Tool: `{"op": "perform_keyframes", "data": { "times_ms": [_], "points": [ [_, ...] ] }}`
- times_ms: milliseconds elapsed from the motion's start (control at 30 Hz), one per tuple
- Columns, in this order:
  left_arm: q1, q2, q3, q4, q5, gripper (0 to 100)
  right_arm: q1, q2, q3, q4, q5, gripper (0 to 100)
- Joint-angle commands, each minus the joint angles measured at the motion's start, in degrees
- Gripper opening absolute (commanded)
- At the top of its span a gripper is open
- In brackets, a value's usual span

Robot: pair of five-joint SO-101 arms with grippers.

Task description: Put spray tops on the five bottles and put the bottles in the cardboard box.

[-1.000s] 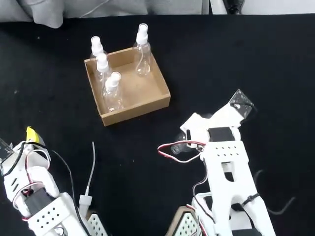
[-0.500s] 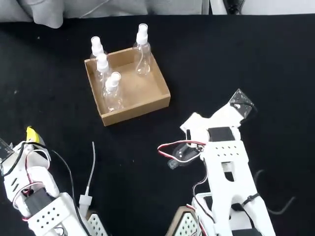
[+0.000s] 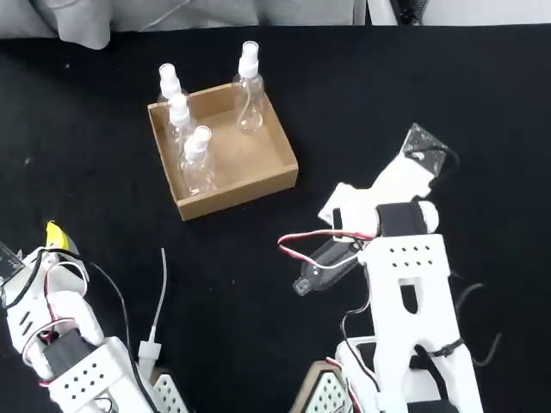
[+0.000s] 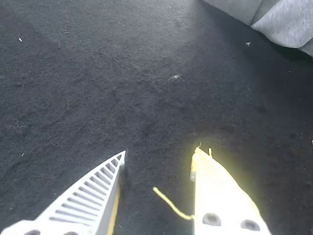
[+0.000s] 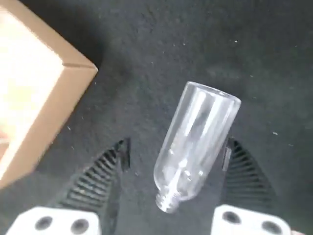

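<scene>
Right wrist view puts the uncapped bottle (image 5: 198, 132) lying on its side on the black table (image 5: 205, 44), open threaded neck toward the camera. It lies below the fingers of the right gripper (image 5: 177, 142). We find that gripper partly open. Both fingers are above the bottle, clear of it, and nothing is clamped.

From the high view, we record the same bottle partly under the right arm, with its neck pointing toward the left arm; the cardboard box (image 3: 237, 196) sits well apart across the cloth. Four capped bottles (image 3: 198, 159) stand upright at the box: two along its left side and one at its back right corner. We cannot tell whether the fourth, at the far left corner, is inside or just behind the wall.

A loose spray top (image 3: 149, 348) lies on the table beside the left arm, its dip tube pointing toward the box.

Left wrist view shows the left gripper (image 4: 160, 152) parted over bare cloth, holding nothing.
</scene>
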Motion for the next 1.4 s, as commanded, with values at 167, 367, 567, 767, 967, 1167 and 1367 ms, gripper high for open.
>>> {"op": "perform_keyframes", "data": {
  "times_ms": [167,367,567,767,967,1167,1367],
  "points": [
    [-0.04,-0.62,1.36,0.26,0.26,20,1.14,-2.15,-6.64,4.75,14.42,24.7],
    [-0.04,-0.62,1.36,0.26,0.26,20,1.05,-2.15,-6.73,8.97,26.11,24.7],
    [-0.04,-0.62,1.36,0.26,0.26,20,1.14,-2.07,-7.6,12.84,36.22,24.7],
    [-0.31,-0.62,1.36,0.26,0.26,20,2.81,-2.07,-9.19,12.84,45.54,25.0],
    [-0.31,-0.62,1.36,0.26,0.26,20,1.58,-2.07,-8.84,14.59,62.68,25.0],
    [-0.22,-0.62,1.36,0.26,0.26,20,1.32,-2.15,-6.29,14.77,81.76,25.0],
    [-0.13,-0.62,1.36,0.26,0.26,20,1.32,-2.15,-3.74,14.42,94.51,25.0]
  ]
}}
